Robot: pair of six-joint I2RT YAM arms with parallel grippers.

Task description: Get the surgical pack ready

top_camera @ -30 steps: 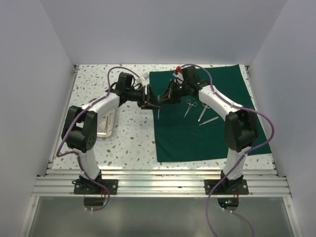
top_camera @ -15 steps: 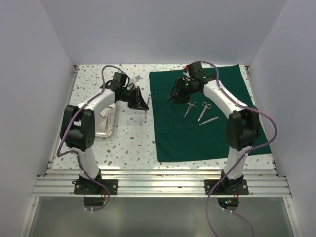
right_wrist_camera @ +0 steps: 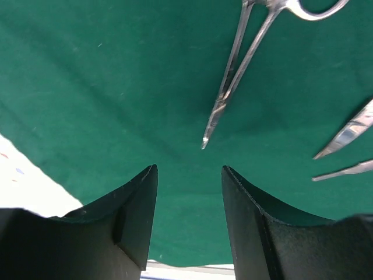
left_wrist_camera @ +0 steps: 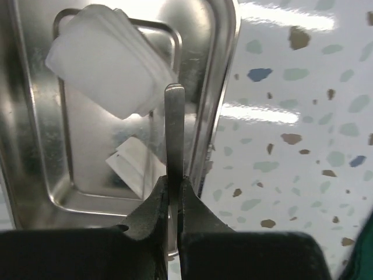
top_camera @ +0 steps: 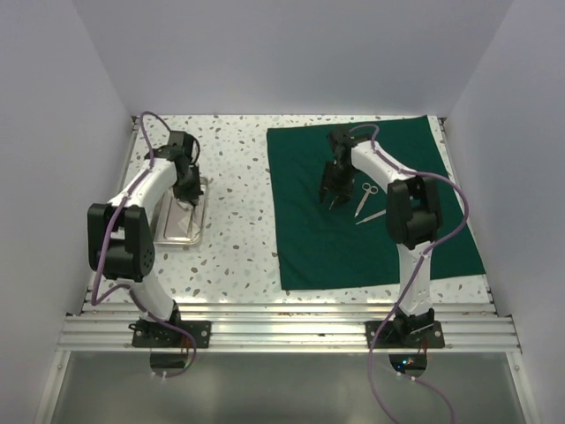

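Observation:
My left gripper [top_camera: 188, 193] hangs over the small steel tray [top_camera: 172, 237], shut on a thin flat steel instrument [left_wrist_camera: 173, 128] that points out past the fingertips above the tray's right rim [left_wrist_camera: 224, 87]. White gauze [left_wrist_camera: 102, 64] lies in the tray, with a smaller white piece [left_wrist_camera: 131, 166] nearer. My right gripper [top_camera: 329, 200] is open low over the dark green drape [top_camera: 371, 247], nothing between its jaws. Just ahead of it lies a scissor-like instrument [right_wrist_camera: 233, 76]. Two more steel instruments [right_wrist_camera: 349, 131] lie to the right on the drape.
The speckled table [top_camera: 238, 230] separates the tray from the drape's left edge. White walls enclose the table on three sides. Scissors [top_camera: 366, 196] and a straight instrument [top_camera: 372, 215] lie right of my right gripper.
The two grippers met over the drape's left edge; the left shut on the steel instrument and carried it left over the tray. The right opened and dropped toward the instruments on the drape.

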